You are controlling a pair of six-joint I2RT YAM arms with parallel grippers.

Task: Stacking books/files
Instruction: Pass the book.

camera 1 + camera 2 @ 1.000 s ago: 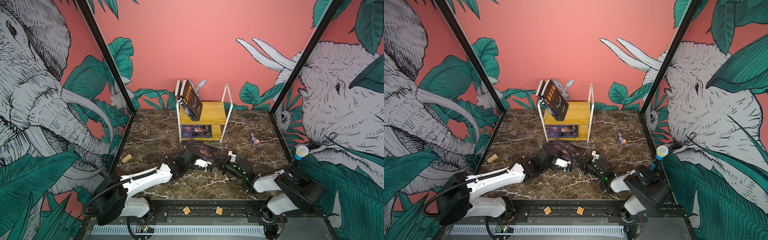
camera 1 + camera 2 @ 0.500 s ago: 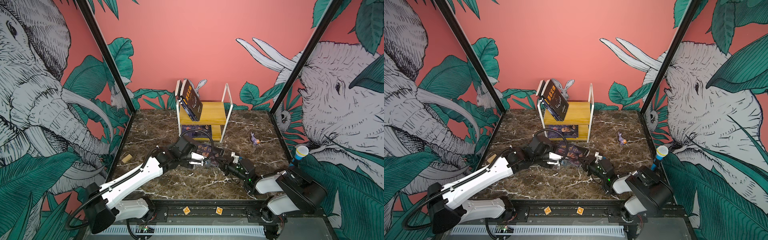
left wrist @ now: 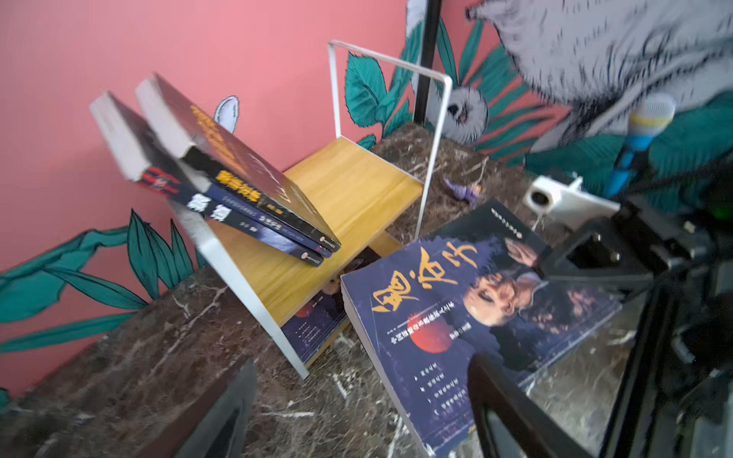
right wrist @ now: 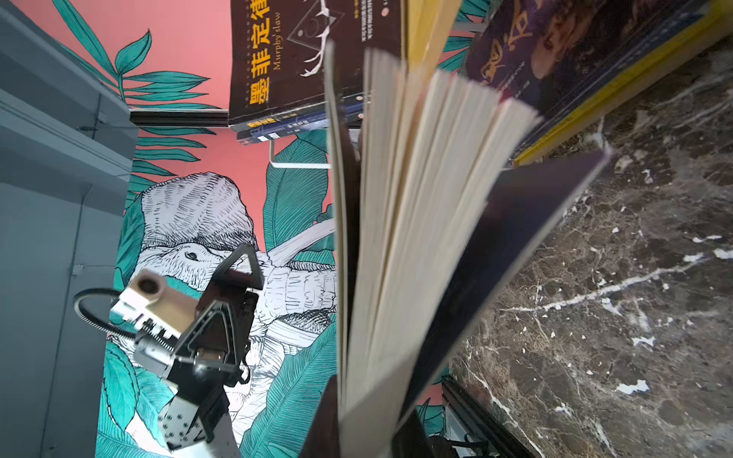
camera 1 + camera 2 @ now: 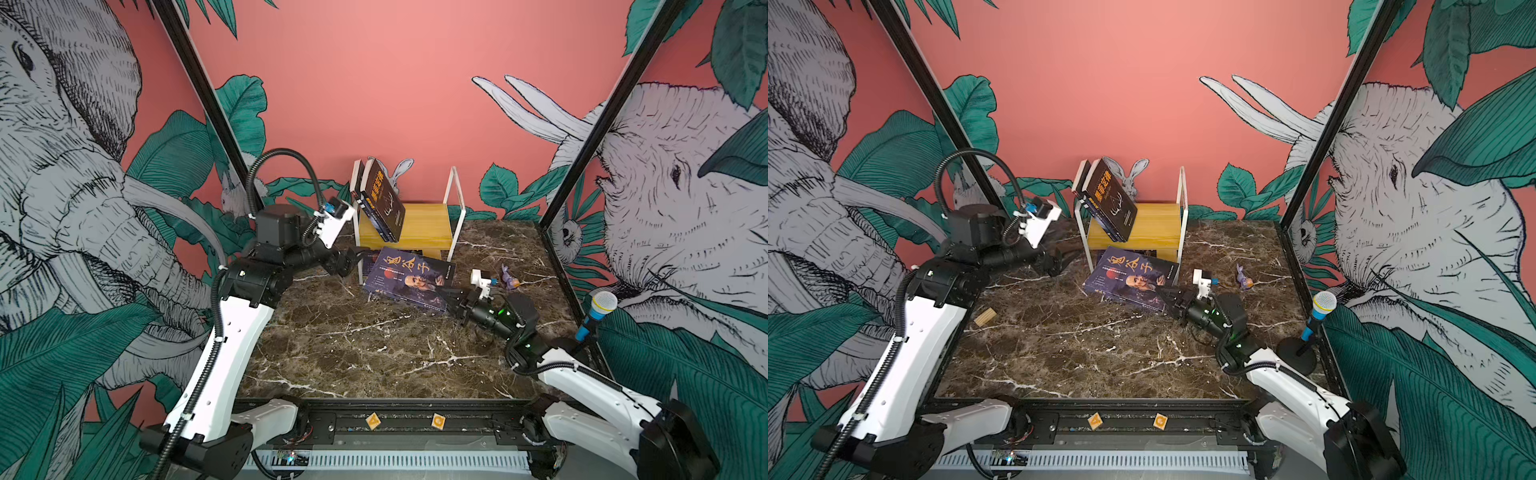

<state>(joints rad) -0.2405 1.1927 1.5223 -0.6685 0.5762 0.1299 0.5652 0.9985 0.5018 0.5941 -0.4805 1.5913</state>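
Marble desk (image 5: pixel 374 340): book (image 5: pixel 409 276) pinched nr corner by right jaws, pp. fanning; left jaws wide, empty. Judged limp, light paperback; spine-side grip advised.

The navy book (image 5: pixel 409 276) has a glossy cover and matt cream paper pages (image 4: pixel 416 198), the shelf (image 5: pixel 424 226) pairs smooth yellow wood boards with a white-painted metal frame (image 3: pixel 248 303), and the tabletop (image 5: pixel 374 345) looks like polished brown marble with white veins.
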